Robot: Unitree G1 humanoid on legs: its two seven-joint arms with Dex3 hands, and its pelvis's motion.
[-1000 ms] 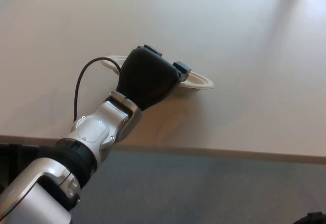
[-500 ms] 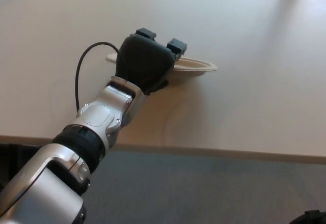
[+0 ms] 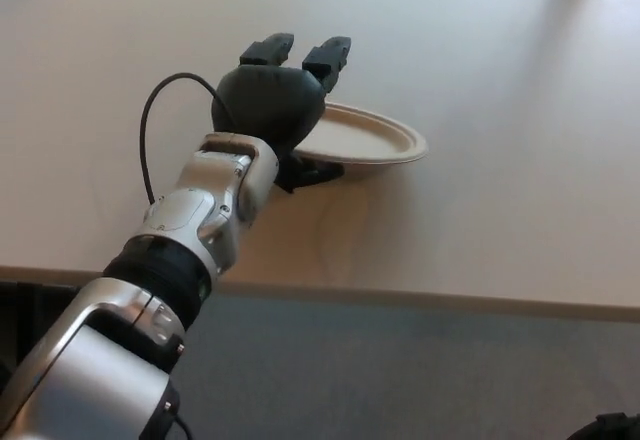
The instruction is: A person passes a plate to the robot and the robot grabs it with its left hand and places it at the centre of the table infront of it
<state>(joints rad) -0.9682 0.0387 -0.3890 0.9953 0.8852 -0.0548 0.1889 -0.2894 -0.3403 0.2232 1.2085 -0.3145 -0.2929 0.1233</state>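
A pale beige counter (image 3: 480, 50) fills most of the view, its near edge running across the bottom above grey floor (image 3: 400, 370), and a tan paper plate (image 3: 365, 138) sits near its middle.

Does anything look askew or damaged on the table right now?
Nothing damaged or spilled. The paper plate sits tilted, its near-left edge under the left hand, whose thumb is still beneath the rim. The table is otherwise bare.
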